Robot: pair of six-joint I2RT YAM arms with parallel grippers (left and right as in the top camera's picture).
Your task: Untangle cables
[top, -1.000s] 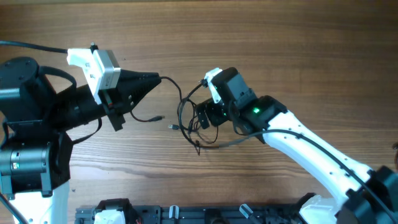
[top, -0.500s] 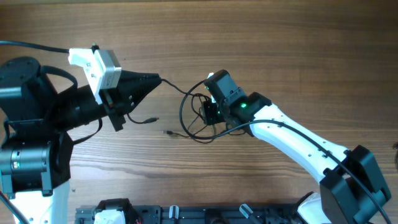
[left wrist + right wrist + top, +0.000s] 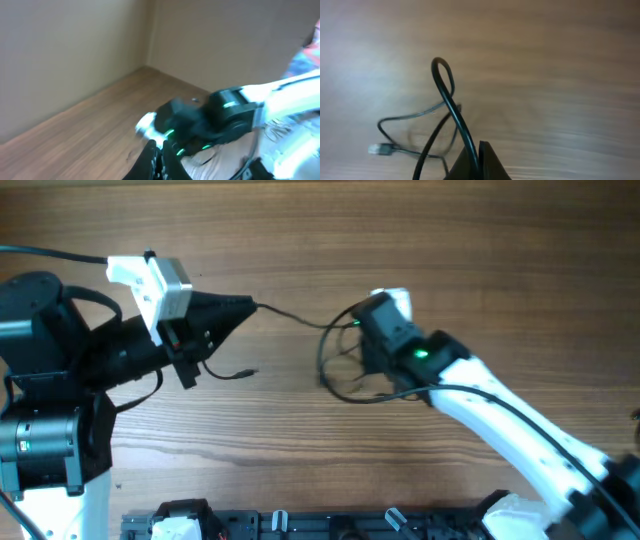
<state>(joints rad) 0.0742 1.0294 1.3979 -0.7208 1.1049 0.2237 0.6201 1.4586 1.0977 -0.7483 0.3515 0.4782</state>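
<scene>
A thin dark cable runs almost taut from my left gripper, which is shut on it, across to my right gripper. Loose loops of the cables hang beside and under the right gripper. In the right wrist view the right gripper is shut on a black cable that arches up into a small loop, with a small plug lying on the wood to the left. A short cable end with a plug lies below the left gripper. In the left wrist view the left gripper is shut, and the cable is blurred out.
The wooden table carries only the cables. A black rack runs along the front edge. The left arm's base fills the left side. In the left wrist view the right arm sits close ahead.
My right gripper has shut on the cable and moved right and slightly up. The loops went with it and the stretch to the left gripper is tighter. The left arm has stayed put.
</scene>
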